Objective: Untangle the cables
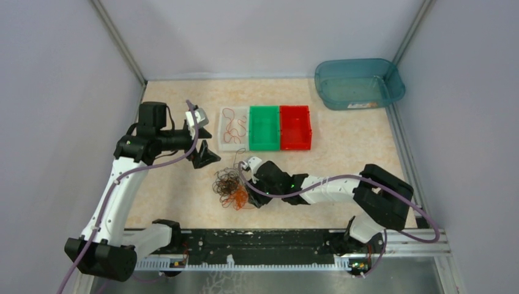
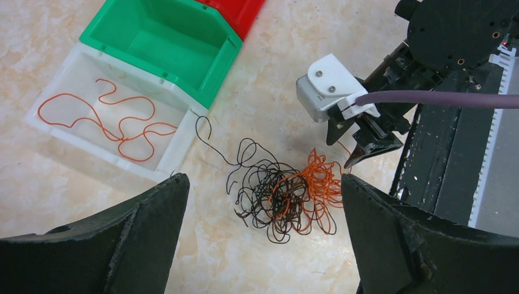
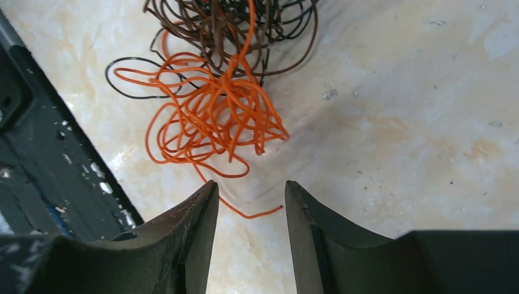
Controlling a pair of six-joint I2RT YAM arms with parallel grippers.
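Observation:
The cables lie in one tangle (image 1: 229, 187) on the table in front of the bins. In the left wrist view (image 2: 287, 196) the tangle's dark brown loops are on the left and its orange loops on the right. One orange cable (image 1: 234, 128) lies alone in the clear tray (image 1: 234, 147). My left gripper (image 1: 207, 146) is open and empty above the table, left of the tangle. My right gripper (image 3: 250, 184) is open and low at the tangle's orange side (image 3: 214, 116). A loose orange end (image 3: 257, 214) lies between its fingers, untouched.
A green bin (image 1: 264, 127) and a red bin (image 1: 295, 127) stand right of the clear tray. A teal tub (image 1: 358, 82) sits at the back right corner. A black rail (image 1: 257, 239) runs along the near edge, close to the tangle.

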